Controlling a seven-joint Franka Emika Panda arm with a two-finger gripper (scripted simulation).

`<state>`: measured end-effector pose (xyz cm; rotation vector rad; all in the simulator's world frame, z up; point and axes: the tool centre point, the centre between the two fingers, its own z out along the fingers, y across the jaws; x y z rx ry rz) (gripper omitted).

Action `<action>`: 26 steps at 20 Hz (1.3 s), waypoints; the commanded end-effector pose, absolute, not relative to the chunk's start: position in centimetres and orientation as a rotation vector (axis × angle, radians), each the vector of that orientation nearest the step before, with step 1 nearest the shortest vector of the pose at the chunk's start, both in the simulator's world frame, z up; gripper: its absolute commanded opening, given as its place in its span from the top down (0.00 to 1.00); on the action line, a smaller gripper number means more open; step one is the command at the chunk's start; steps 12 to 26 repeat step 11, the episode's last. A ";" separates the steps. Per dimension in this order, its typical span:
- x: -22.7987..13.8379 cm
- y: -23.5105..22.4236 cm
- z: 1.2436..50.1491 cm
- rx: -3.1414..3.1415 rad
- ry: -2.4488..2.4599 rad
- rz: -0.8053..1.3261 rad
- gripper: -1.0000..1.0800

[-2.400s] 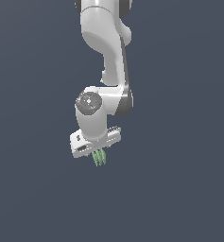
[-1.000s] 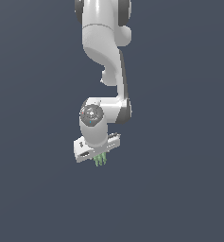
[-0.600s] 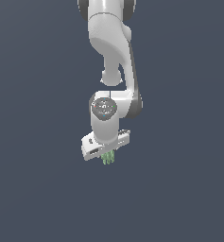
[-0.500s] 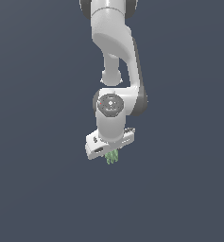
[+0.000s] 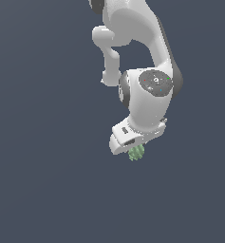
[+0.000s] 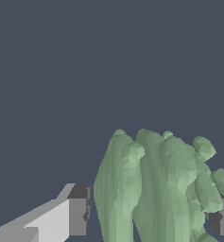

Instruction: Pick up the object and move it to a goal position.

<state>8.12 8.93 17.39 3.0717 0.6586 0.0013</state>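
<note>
Franka arm (image 5: 147, 42) descending from the top of the exterior view, wrist bent, white hand pointing down and toward the exterior view's left. No desk, edge or corner visible in either view, only flat dark grey backdrop, so no placing against a desk possible. No goal marker visible either.

Gripper (image 5: 135, 151) closed on the object (image 5: 136, 153), which hangs below the hand with nothing under it. Wrist view confirms: dark finger pads (image 6: 79, 210) set wide apart on either flank of the green body, one pad close against one side, the other just showing at the picture's edge on the far side. Contact on the nearer pad hard to judge; a thin dark gap may be shadow.

Progress, as a judgement: pick-up done, object off any surface and carried. Left to do: transport to the goal and, likely, holding there. Distance remaining not readable, goal unseen.

Object: tiny, pale green, much smaller than the hand. Several thin blades side by side, running lengthwise between the pads, rounded at the free ends. Faceted, lumpy surface; one side broken into small bead-like knobs. Ridged shape likely to shift if grip loosens.
</note>
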 end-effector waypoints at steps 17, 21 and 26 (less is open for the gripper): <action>8.9 13.0 20.7 3.072 0.656 0.000 1.00; 8.9 13.0 20.7 3.072 0.656 0.000 1.00; 8.9 13.0 20.7 3.072 0.656 0.000 1.00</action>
